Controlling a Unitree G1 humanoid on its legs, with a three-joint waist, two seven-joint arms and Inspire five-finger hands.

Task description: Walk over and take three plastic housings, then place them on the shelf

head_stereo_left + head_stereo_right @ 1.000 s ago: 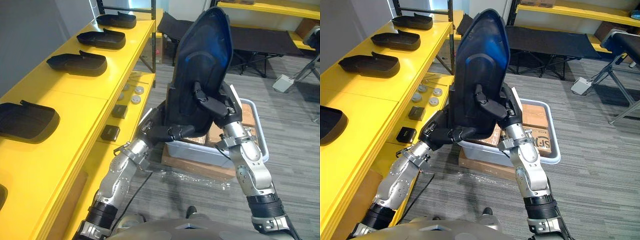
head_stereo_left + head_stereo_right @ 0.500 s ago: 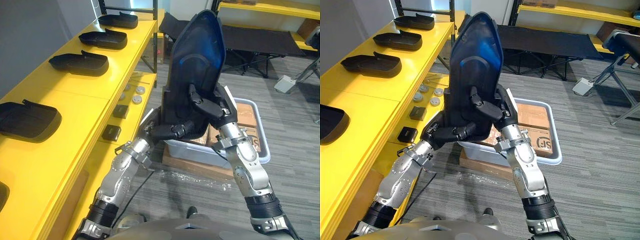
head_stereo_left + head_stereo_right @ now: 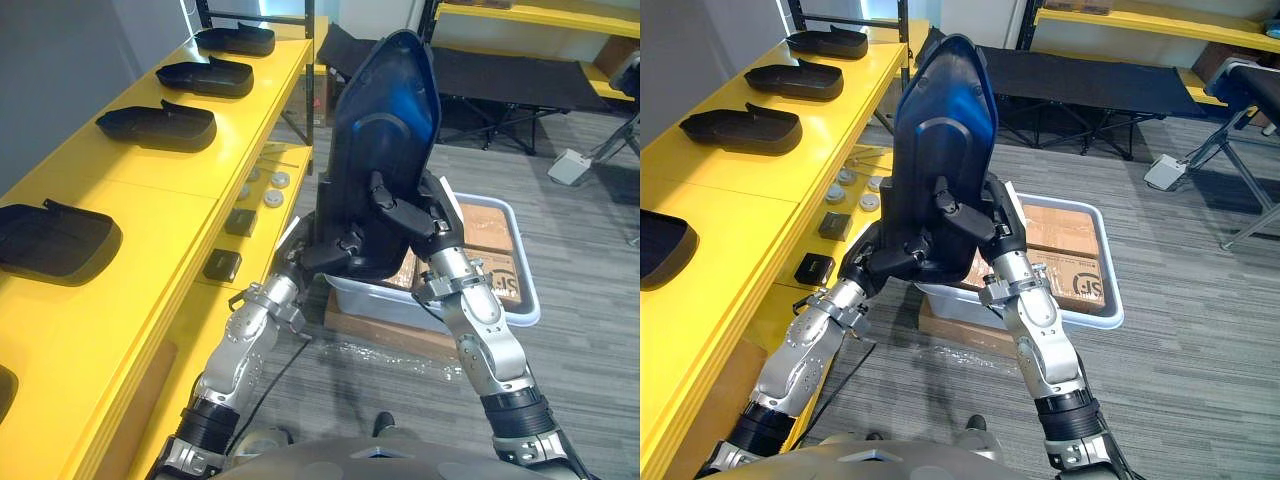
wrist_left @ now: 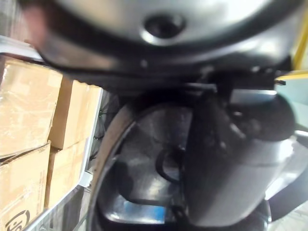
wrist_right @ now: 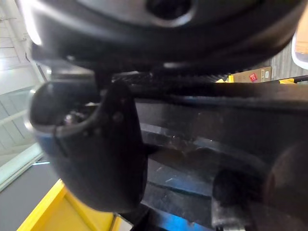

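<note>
I hold a large dark plastic housing [image 3: 380, 130] upright in front of me, over the grey carpet beside the yellow shelf [image 3: 150, 190]. My left hand [image 3: 335, 252] is at its lower left edge with its fingers curled onto the rim. In the left wrist view its thumb [image 4: 231, 159] lies against the housing's hollow side [image 4: 144, 159]. My right hand [image 3: 415, 215] grips the housing's lower right, with the thumb across its face. Several similar housings [image 3: 155, 125] lie in a row on the shelf top.
A white tub [image 3: 520, 310] with cardboard boxes [image 3: 490, 240] stands on the floor behind the held housing. The shelf's lower level carries small black boxes [image 3: 221, 265] and round discs [image 3: 272, 190]. A black cot [image 3: 520, 80] stands at the back.
The housing has moved left, towards the shelf, with both arms. My left hand's fingers, straight a second ago, have curled onto its lower edge.
</note>
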